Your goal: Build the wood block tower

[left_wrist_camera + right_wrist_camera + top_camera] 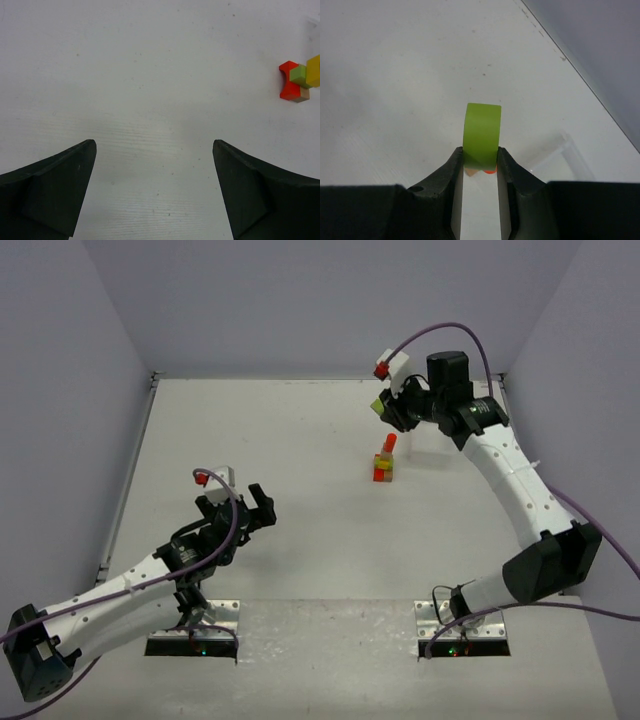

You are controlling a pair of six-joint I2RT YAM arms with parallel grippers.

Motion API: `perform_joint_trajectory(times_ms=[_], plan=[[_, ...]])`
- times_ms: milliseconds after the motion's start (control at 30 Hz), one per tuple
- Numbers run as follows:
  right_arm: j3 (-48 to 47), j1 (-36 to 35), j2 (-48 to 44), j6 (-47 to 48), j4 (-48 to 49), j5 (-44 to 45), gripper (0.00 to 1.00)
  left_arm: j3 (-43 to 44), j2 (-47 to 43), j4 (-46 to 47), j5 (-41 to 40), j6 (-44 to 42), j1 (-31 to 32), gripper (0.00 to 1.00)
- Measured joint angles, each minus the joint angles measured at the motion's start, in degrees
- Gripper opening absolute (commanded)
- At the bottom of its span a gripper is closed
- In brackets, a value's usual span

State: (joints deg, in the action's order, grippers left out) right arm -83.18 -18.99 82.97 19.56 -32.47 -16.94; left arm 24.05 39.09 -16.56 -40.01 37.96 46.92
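Stack: a small stack of coloured wooden blocks [383, 468] stands on the white table [270, 420]. It is red and yellow low down, with a red-orange piece upright on top. From the left wrist it shows as a tight bunch of red, green, yellow and plain brown faces at the right edge of the view.

Green block: a lime green half-round wooden block [482, 132] is up off the table. It is held well above the stack and does not touch it. Its curved face is turned towards the wrist camera.

Right hand: the right hand [380, 408] pinches the green block, one finger against each flat side. A sliver of red and a sliver of brown from the stack peep out under the block between the fingers.

Left hand: the left hand [153, 143] is spread wide with nothing between its fingers. It hangs over bare table well apart from the stack, on the side nearer the arm bases and to the left.

Right arm: it reaches past the stack on its right side and bends back in towards it, with a purple cable [450, 330] looping over the wrist.

Surroundings: pale lilac walls [300, 300] close in the table behind the stack and to both sides.
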Motion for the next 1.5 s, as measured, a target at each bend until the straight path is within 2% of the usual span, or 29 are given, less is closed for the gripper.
perform_joint_trajectory(times_ms=[267,600,967,1500], plan=[[-0.8,2.7,3.0,12.1,-11.8,-2.2,0.17,0.4,0.4,-0.2,-0.3,-0.9,0.0,1.00],[-0.5,2.6,5.0,21.2,-14.6,-3.0,0.20,3.4,-0.9,-1.7,-0.9,-4.4,0.0,1.00],[-3.8,3.3,11.4,22.7,-14.2,-1.7,0.22,3.6,-0.6,-1.8,-1.2,-5.2,0.0,1.00],[-3.5,4.6,11.5,23.9,-12.7,-1.7,0.24,3.6,-0.5,-1.7,-1.2,-6.1,0.0,1.00]])
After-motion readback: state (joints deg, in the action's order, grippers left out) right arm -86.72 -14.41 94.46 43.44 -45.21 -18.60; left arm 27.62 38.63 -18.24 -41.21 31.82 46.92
